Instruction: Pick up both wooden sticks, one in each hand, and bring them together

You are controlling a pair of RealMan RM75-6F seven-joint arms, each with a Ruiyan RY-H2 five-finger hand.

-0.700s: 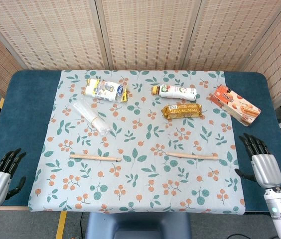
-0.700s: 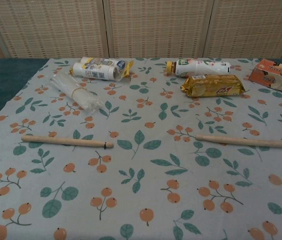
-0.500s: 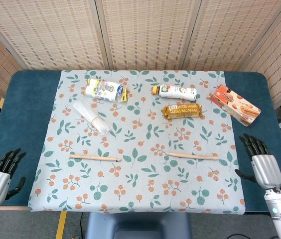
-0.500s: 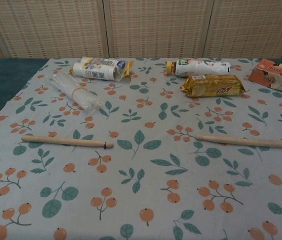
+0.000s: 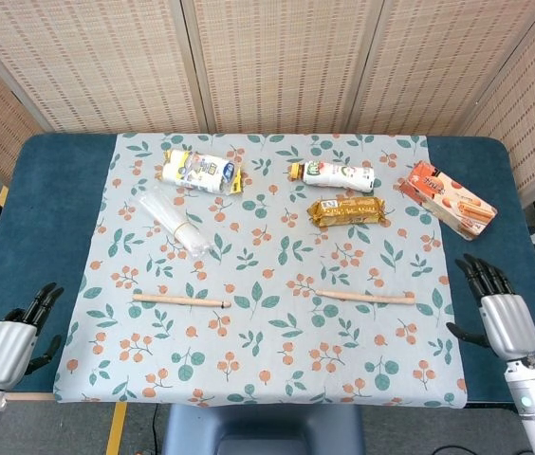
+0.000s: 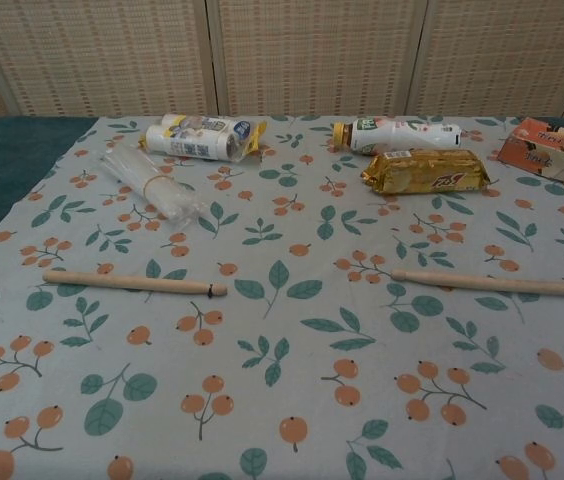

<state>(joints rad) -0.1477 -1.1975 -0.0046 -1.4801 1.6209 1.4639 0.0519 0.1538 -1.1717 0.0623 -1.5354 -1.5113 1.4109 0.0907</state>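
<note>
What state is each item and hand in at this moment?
left stick: flat on cloth, untouched
right stick: flat on cloth, untouched
left hand: open, empty
right hand: open, empty
white bottle: on its side
gold packet: lying flat
orange box: lying flat

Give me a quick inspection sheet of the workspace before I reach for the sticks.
Surface: blue table under a leaf-and-berry print cloth.
Job's things: left wooden stick and right wooden stick lie flat, apart, both untouched.
Clutter: one bottle, a pack of white rolls, a banded bundle of clear plastic, gold snack pack, orange box, all beyond the sticks.
Hands: left hand and right hand at the near table edges, holding nothing.
Cables: nothing seen on the table.
Surroundings: woven screen panels behind.
</note>
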